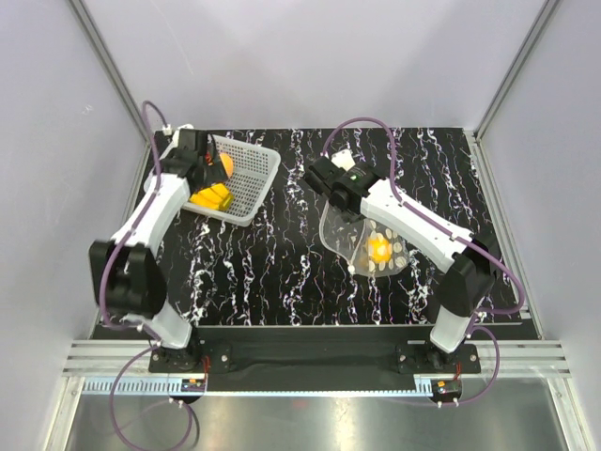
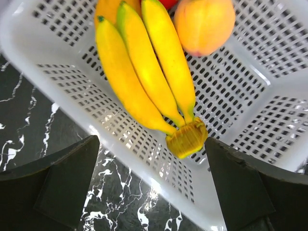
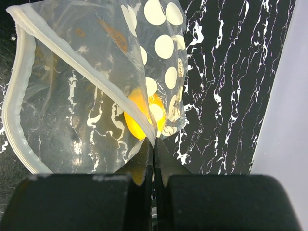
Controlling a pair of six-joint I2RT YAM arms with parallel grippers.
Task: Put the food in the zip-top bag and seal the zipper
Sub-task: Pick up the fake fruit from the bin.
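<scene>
Risk starts nearest the bases, at the zip-top bag (image 3: 82,110); the right pincer (image 3: 153,154) is pressed together on one corner of the mouth, pinching the film right by the zipper (image 3: 82,72), and the bag hangs from that single hold above the desk (image 1: 282,272); an orange-yellow round fruit (image 3: 139,115) already sits inside, low in the pouch, and its weight could drag the thin film out of the pinch or pull the mouth flat; a flattened mouth would likely snag anything long pushed through it.

Farther back, the left pincer (image 2: 151,142) is spread wide over the white perforated basket (image 2: 231,96), straddling the stem end of the banana bunch (image 2: 144,72); a peach-coloured fruit (image 2: 204,24) lies just beside the bunch; closing on the stem alone may let the bananas swing or slip, and a low finger could catch the basket wall and drag it.
</scene>
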